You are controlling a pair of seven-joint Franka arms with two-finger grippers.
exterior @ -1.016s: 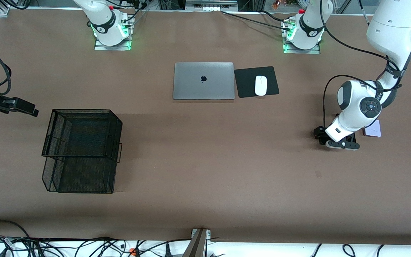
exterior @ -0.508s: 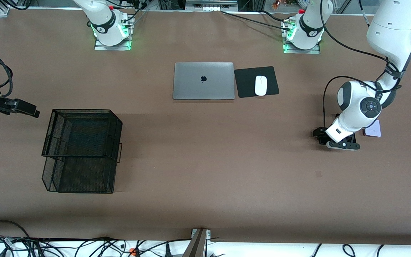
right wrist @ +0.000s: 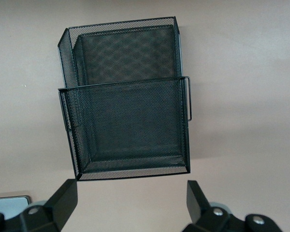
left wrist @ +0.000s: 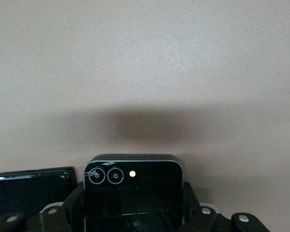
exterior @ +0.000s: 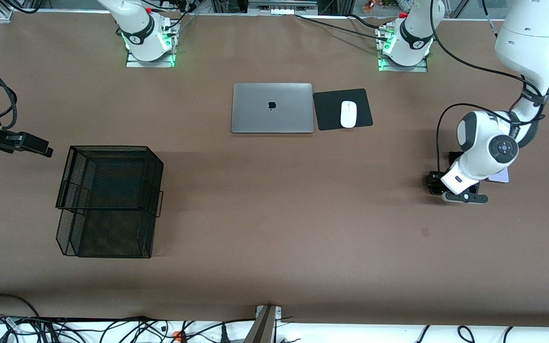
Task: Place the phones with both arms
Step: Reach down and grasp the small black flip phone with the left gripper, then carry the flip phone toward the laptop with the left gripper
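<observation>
1. The small squarish black phone (left wrist: pixel 132 186) is pinched between the fingers of the left gripper (exterior: pixel 456 192), low over the table near the edge at the left arm's end.
2. The long black slab phone (left wrist: pixel 31 189) lies just beside it on the table; the pale lavender phone (exterior: pixel 499 176) peeks out from under the left arm's wrist.
3. The right gripper (right wrist: pixel 130 198) waits with fingers spread wide, hovering at the table edge at the right arm's end, beside the black mesh basket (exterior: pixel 108 200).
4. A closed silver laptop (exterior: pixel 272 108) and a white mouse (exterior: pixel 348 114) on its black mouse pad (exterior: pixel 327 110) sit near the edge where the bases stand.
</observation>
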